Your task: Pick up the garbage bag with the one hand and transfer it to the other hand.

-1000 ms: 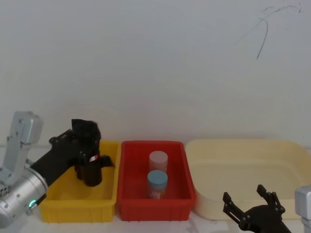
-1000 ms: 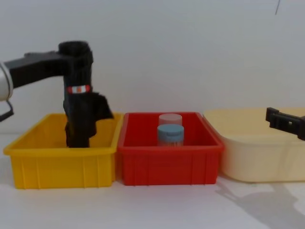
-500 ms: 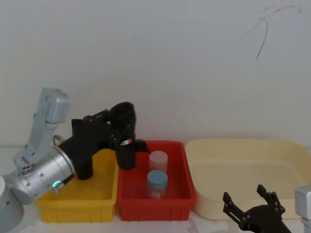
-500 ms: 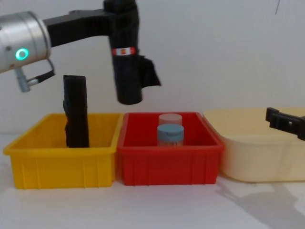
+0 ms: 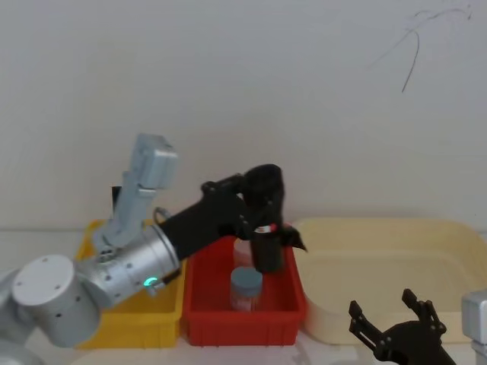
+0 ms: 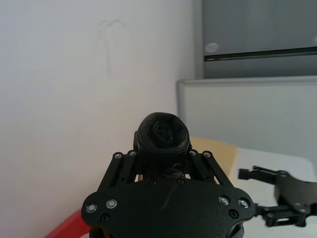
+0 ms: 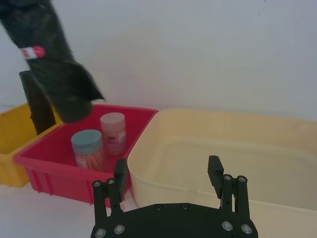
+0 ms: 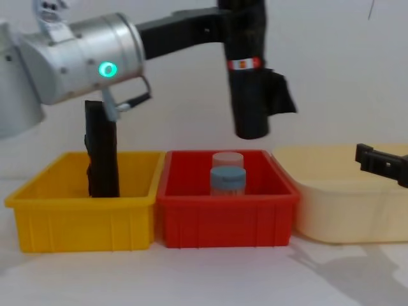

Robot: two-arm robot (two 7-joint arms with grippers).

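Left gripper [image 8: 241, 22] has the bag [image 8: 248, 89]: jaws pinch it near the top, just above the red-and-white label band. Left wrist view shows the fingers either side of the roll's top end.

Bag is airborne, long axis about vertical. Its free lower end hangs above the right part of the red bin [image 8: 223, 220], clear of the two jars [image 8: 227, 177]. A loose flap of plastic sticks out on the side facing the right arm.

Right gripper [image 5: 386, 310] sits low at the near edge of the beige tub [image 8: 344, 210], jaws spread and empty, well apart from the bag.

Key relation: from the right jaws the bag lies up and to the left, standing upright. My read is that the only free grab zone is the lower half, below the label, so the right gripper needs to rise and approach side-on across the axis. Watch the flap; it could get caught instead of the roll.

Slim roll [image 8: 102, 150] stands in the yellow bin [image 8: 83, 223], not involved.
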